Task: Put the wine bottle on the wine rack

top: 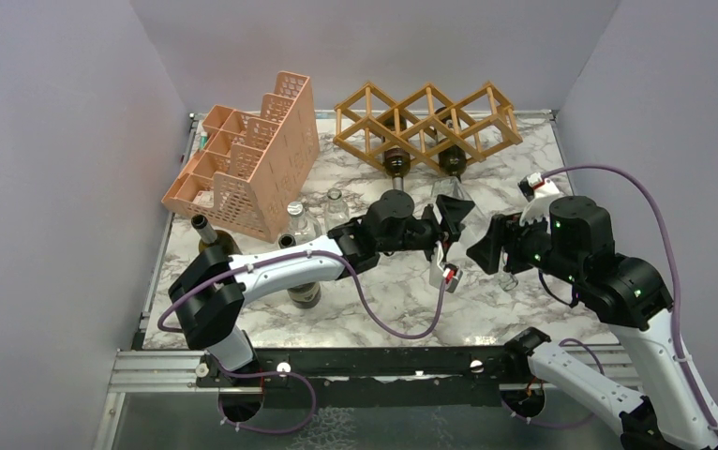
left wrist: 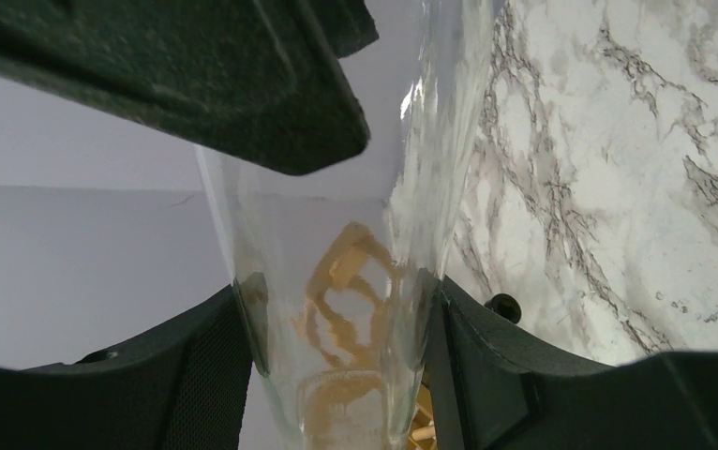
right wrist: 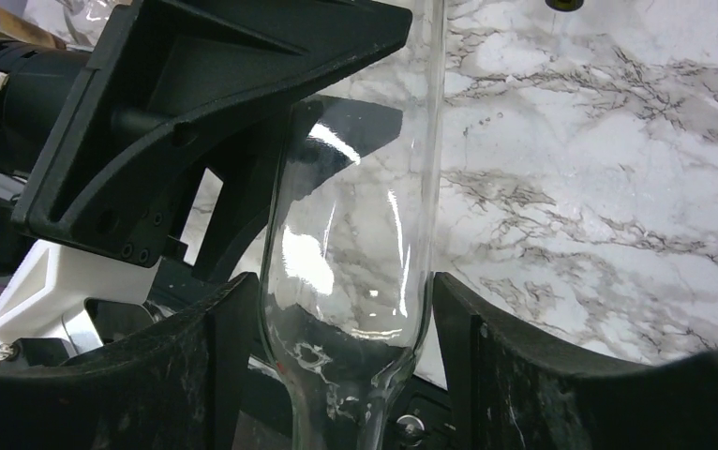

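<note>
A clear glass wine bottle (top: 453, 199) is held off the table between my two grippers, in front of the rack. My left gripper (top: 447, 227) is shut on its body, with both pads pressed against the glass in the left wrist view (left wrist: 336, 302). My right gripper (top: 492, 246) closes around the bottle's shoulder (right wrist: 355, 234), and both fingers are beside the glass just above the neck in the right wrist view (right wrist: 338, 291). The golden-brown wooden wine rack (top: 426, 120) stands at the back. Two dark bottles (top: 396, 165) lie in it, necks pointing toward me.
A pink perforated organizer (top: 243, 164) stands at the back left. Two clear bottles (top: 299, 221) and two dark bottles (top: 305, 291) stand by my left arm. Grey walls enclose the marble table (top: 383, 291).
</note>
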`<action>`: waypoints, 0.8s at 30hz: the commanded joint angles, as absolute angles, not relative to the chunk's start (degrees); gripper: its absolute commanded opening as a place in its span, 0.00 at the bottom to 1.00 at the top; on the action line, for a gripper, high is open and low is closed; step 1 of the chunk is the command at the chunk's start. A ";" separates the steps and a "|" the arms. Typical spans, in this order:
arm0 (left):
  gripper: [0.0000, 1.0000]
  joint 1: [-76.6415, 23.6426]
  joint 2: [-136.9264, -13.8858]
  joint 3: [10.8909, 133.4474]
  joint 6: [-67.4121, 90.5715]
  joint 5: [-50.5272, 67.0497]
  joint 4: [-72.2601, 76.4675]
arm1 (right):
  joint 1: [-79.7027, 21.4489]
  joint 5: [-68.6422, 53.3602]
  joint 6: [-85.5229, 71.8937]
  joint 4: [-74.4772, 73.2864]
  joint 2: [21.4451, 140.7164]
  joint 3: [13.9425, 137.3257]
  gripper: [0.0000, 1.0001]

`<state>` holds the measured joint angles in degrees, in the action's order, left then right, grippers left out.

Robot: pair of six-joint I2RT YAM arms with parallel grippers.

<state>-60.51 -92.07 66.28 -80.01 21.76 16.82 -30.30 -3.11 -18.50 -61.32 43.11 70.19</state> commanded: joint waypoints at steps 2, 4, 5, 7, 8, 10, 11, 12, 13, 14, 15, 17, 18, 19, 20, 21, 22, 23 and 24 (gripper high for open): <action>0.00 -61.35 -88.61 70.40 -81.43 25.11 22.24 | -30.59 -7.57 -18.25 -57.53 43.33 69.41 0.71; 0.00 -61.35 -88.44 70.40 -81.44 25.28 22.22 | -30.56 -8.00 -18.07 -57.42 43.68 69.04 0.73; 0.00 -61.33 -88.40 70.40 -81.47 25.35 22.09 | -30.56 -8.03 -17.95 -57.33 43.87 68.86 0.73; 0.00 -61.35 -88.31 70.36 -81.47 25.41 21.98 | -30.57 -7.91 -17.90 -57.12 44.11 68.65 0.73; 0.00 -61.35 -88.25 70.24 -81.55 25.47 22.02 | -30.58 -7.91 -17.76 -56.90 44.14 68.64 0.72; 0.00 -61.39 -88.09 70.19 -81.48 25.37 21.93 | -30.54 -7.97 -17.63 -56.25 44.11 68.61 0.65; 0.00 -61.35 -88.07 70.07 -81.43 25.28 21.89 | -30.56 -8.04 -17.57 -55.99 44.12 68.58 0.59; 0.00 -61.35 -88.00 70.01 -81.28 25.12 21.90 | -30.52 -7.96 -17.42 -55.80 44.11 68.62 0.50; 0.00 -61.30 -88.03 69.97 -80.92 24.82 21.90 | -30.58 -7.85 -17.43 -55.55 44.12 68.57 0.40; 0.00 -61.34 -88.06 70.11 -80.43 24.27 21.89 | -30.58 -7.78 -17.37 -55.28 44.23 68.60 0.29; 0.01 -61.35 -88.13 70.24 -79.85 23.78 21.96 | -30.59 -7.50 -17.40 -55.14 44.17 68.71 0.25; 0.29 -61.35 -88.15 70.22 -78.14 22.73 22.04 | -30.58 -6.15 -17.49 -54.79 44.23 68.99 0.11; 0.47 -61.35 -88.09 70.20 -77.42 22.06 22.05 | -30.54 -5.33 -17.52 -54.65 44.20 69.30 0.07; 0.65 -61.35 -88.05 70.16 -76.30 21.48 21.92 | -30.58 -4.20 -17.60 -54.47 44.13 69.60 0.03; 0.78 -61.35 -87.92 70.14 -75.05 20.74 21.90 | -30.59 -3.01 -17.74 -54.12 43.94 69.82 0.01; 0.88 -61.33 -87.63 70.06 -73.57 19.86 21.84 | -30.57 -1.86 -17.91 -53.58 43.68 69.89 0.01; 0.93 -61.33 -87.25 69.84 -72.28 19.20 21.85 | -30.54 -0.64 -17.86 -52.88 43.37 69.82 0.01; 0.96 -61.35 -86.75 69.63 -70.98 18.61 21.73 | -30.58 0.46 -17.91 -52.10 43.03 69.58 0.01; 0.98 -61.34 -85.78 69.29 -69.48 18.16 21.60 | -30.58 1.65 -17.87 -51.46 42.71 69.32 0.01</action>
